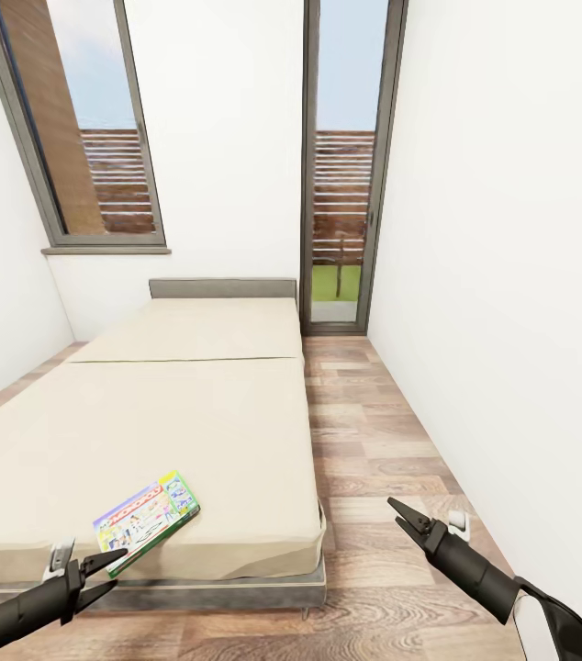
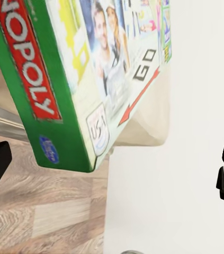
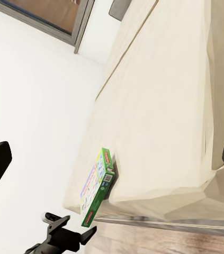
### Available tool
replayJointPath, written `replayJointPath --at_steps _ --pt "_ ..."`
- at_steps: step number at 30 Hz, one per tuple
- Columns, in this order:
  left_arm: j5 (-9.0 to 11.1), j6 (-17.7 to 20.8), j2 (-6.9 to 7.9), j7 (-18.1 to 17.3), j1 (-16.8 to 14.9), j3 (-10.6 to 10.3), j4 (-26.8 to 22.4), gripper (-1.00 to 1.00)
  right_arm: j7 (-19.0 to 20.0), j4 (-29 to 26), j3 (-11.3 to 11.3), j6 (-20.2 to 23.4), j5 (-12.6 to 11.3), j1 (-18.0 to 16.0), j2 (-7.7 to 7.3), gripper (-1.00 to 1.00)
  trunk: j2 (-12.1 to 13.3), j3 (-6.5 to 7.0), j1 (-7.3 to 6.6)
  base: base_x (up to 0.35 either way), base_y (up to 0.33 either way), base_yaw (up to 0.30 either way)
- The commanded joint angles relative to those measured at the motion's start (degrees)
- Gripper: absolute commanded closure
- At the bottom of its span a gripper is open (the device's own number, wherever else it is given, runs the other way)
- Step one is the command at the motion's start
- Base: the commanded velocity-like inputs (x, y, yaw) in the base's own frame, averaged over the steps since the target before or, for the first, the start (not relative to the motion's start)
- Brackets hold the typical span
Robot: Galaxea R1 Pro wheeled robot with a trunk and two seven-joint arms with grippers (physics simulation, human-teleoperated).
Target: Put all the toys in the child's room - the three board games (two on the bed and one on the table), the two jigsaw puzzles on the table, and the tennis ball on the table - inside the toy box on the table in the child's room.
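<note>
White walls and a wood floor (image 1: 374, 431) surround the long beige bed (image 1: 190, 422), which fills the frame's left and centre. A green-edged board game (image 1: 147, 520) lies flat near its lower-left edge, long axis slanting toward upper right; the left wrist view reads "OPOLY" on its side. The left gripper (image 1: 107, 574) and right gripper (image 1: 398, 516) both gape, holding nothing.

Head view above the bed (image 1: 190, 431); wrist views nearer (shared board game (image 2: 74, 69)).
</note>
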Motion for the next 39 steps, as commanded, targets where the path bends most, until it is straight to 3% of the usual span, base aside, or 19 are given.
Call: replayJointPath --at_steps 1,39 --pt "-0.1 0.57 0.0 -0.27 -0.04 0.21 0.01 -1.0 0.15 -0.01 -0.13 0.29 -0.02 -0.05 0.05 -1.0 -0.02 -0.06 -0.01 0.0 0.0 0.0" --pt "0.01 0.45 0.62 -0.64 -0.04 0.55 0.01 -1.0 0.15 -0.03 -0.13 0.3 -0.02 -0.05 0.05 -1.0 -0.02 -0.06 -0.01 0.0 0.0 0.0"
